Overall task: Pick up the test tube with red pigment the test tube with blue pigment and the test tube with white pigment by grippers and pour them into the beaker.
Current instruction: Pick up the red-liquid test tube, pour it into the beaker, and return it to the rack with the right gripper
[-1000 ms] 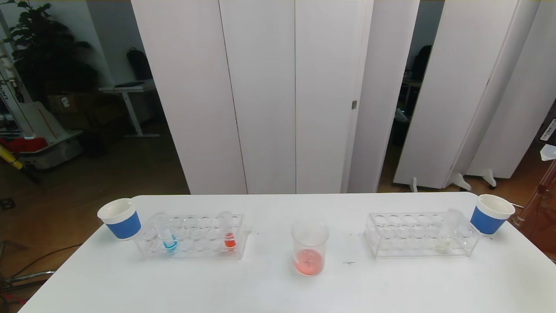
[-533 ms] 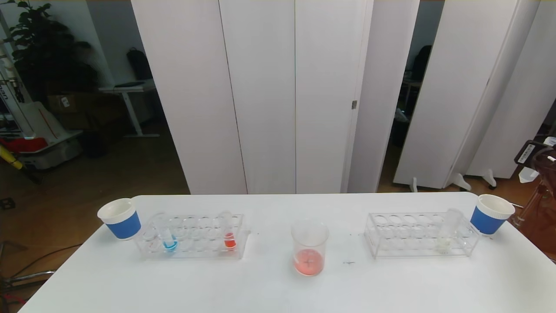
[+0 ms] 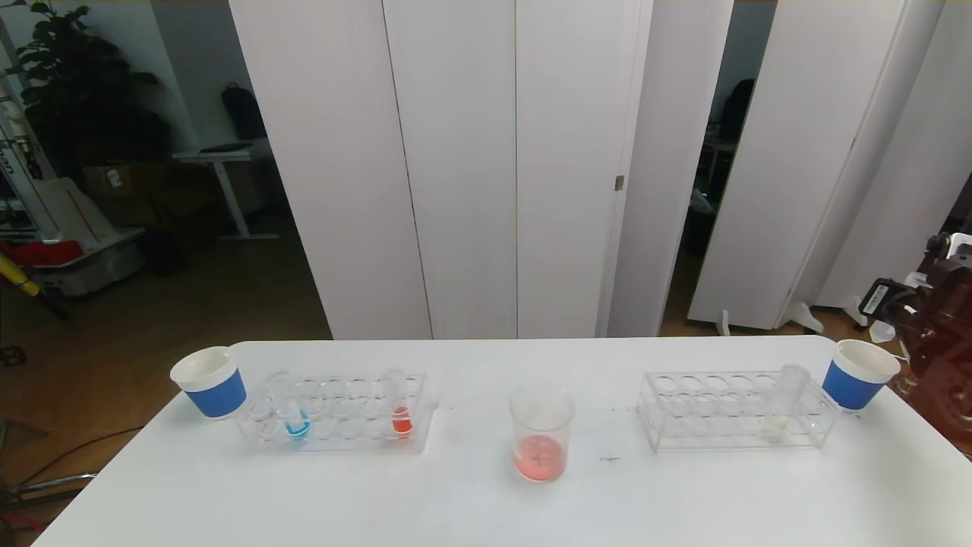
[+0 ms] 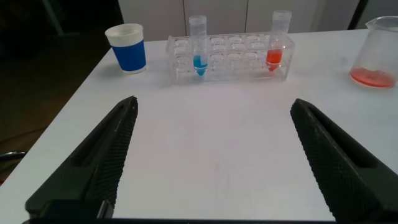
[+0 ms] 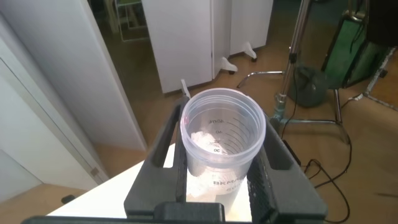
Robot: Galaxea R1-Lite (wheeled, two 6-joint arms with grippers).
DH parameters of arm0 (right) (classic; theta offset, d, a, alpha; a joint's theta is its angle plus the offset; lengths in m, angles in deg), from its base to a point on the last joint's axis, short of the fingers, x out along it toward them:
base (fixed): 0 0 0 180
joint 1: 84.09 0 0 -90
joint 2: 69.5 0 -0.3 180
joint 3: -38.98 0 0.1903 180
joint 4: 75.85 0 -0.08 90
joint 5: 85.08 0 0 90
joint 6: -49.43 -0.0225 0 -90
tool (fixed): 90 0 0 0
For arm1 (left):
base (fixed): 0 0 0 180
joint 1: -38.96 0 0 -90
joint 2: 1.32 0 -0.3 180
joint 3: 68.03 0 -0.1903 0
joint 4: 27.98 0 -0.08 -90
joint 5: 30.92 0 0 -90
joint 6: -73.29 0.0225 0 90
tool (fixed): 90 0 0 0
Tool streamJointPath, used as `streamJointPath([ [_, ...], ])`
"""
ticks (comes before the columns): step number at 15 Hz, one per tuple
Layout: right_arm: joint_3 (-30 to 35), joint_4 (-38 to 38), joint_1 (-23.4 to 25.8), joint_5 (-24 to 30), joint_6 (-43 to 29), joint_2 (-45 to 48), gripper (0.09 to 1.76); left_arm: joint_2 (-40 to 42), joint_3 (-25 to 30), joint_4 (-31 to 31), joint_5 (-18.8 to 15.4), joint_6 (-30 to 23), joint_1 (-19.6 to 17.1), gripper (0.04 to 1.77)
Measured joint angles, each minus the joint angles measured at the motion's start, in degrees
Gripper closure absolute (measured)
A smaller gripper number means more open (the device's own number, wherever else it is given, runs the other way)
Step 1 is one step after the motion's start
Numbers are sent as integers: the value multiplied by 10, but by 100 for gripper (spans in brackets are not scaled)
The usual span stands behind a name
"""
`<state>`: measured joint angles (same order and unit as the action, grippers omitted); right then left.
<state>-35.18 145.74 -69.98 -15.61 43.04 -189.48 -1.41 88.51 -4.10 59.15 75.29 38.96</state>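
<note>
White table [image 3: 456, 501] carried the beaker [image 3: 541, 433] mid-frame. At the right edge, the right hand [image 5: 222, 124] clenched a clear graduated tube [image 5: 222, 146]; smooth plastic might slip. The left hand [image 4: 214, 106] hung released.

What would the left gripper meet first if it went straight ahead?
Probably the left gripper would meet the clear rack, between the test tube with blue pigment and the red-pigment tube.

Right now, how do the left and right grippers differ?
The left gripper is open and empty; the right gripper is shut on a clear graduated cup. The left gripper hangs over the table facing the rack; the right gripper is past the table's right edge. Both are black.
</note>
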Motion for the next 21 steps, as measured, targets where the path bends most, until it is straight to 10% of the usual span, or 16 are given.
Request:
streamJointPath([
  [14, 22, 26, 1, -5, 6, -79, 125, 0, 0, 0, 0, 0, 0, 6],
  [16, 23, 26, 1, -5, 6, -78, 94, 0, 0, 0, 0, 0, 0, 6],
  [18, 23, 26, 0, -5, 6, -77, 26, 0, 0, 0, 0, 0, 0, 6],
  [21, 28, 24, -2, -4, 6, -68, 10, 0, 0, 0, 0, 0, 0, 6],
])
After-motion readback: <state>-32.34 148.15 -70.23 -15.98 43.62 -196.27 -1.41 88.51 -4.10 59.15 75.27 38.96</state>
